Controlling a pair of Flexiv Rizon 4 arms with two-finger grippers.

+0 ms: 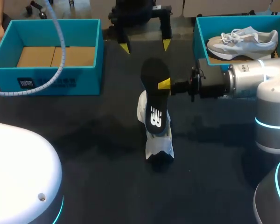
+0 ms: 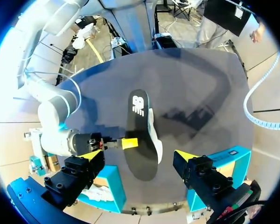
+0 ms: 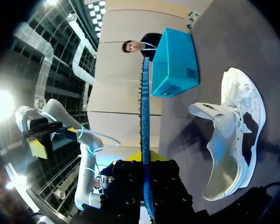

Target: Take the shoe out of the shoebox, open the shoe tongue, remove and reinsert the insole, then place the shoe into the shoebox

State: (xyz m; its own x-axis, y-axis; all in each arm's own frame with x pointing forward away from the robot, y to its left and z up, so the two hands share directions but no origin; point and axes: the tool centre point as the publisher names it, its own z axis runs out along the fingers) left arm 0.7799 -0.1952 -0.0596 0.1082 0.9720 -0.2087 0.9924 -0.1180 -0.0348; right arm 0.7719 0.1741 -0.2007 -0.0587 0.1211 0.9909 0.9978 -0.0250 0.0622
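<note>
A black insole [image 1: 155, 93] with a white logo hangs in the air at mid-table, and my right gripper [image 1: 164, 84] is shut on its edge. Under and behind it a white shoe [image 1: 159, 145] lies on the dark table, partly hidden by the insole. In the right wrist view the insole [image 3: 145, 116] shows edge-on between the fingers of the right gripper [image 3: 146, 157], with the shoe [image 3: 233, 140] upright on its sole, its tongue pulled open. My left gripper [image 1: 145, 46] hangs open above the table's far side. From the left wrist view its gripper [image 2: 139, 156] looks down on the insole [image 2: 139, 135].
A teal shoebox [image 1: 46, 70] lined with brown cardboard stands at the back left, a white cable [image 1: 60, 56] hanging across it. A second teal box [image 1: 200, 39] at the back right holds another pale shoe [image 1: 242, 41]. The table [image 1: 98, 163] is dark.
</note>
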